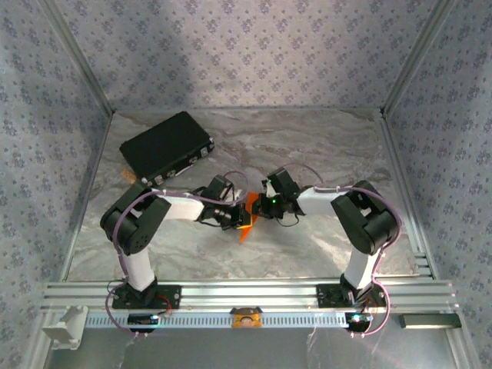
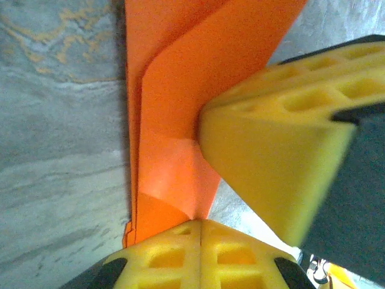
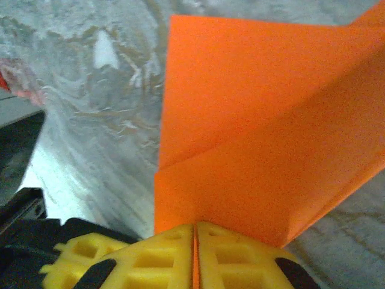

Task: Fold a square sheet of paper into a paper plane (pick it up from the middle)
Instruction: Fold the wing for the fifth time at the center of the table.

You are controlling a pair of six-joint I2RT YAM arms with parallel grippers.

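Left gripper [image 2: 201, 233] is seen fully closed, its yellow pads pinched on the lower edge of the sheet of paper [image 2: 174, 120], which is folded into overlapping orange layers and is held between the two arms over the middle of the table [image 1: 307, 246]. This hold is judged to serve as an anchor, so that the layers are kept aligned while a crease is worked from the other side. To the right, the right gripper [image 3: 195, 238] is slightly open, with the paper's edge between its pads; in the left wrist view one of its fingers is seen pressed against the sheet's right side. Such an opposed grip is probably meant to hold the thin paper taut. One container is present: a black case [image 1: 165, 146], lying at the far left of the table, well apart from the paper. It is shut, so its contents cannot be told.
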